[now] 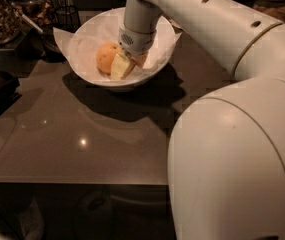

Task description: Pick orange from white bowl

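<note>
Orange [107, 57] seen inside the white bowl [113, 82], just left of the gripper [130, 64].
The gripper is held down inside the bowl against the fruit's right side; whether it is clenched or released cannot be told. The bowl, lined with white paper [66, 37], is set at the far side of the dark table [82, 149].
</note>
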Action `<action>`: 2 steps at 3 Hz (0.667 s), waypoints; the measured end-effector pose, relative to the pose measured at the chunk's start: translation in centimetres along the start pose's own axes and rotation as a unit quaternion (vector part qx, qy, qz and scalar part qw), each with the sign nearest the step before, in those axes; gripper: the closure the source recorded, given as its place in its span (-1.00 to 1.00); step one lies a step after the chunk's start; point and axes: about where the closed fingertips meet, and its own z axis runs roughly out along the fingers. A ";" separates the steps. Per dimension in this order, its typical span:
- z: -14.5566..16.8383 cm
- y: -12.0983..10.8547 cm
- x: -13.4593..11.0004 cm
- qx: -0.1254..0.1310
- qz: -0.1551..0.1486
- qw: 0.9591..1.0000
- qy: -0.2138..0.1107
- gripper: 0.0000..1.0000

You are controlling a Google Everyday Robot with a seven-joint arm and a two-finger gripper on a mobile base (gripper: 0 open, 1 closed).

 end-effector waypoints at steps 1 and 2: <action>-1.9 0.9 0.1 -0.016 -0.025 0.999 -0.034 1.00; -4.7 2.4 0.3 -0.045 -0.056 0.995 -0.075 1.00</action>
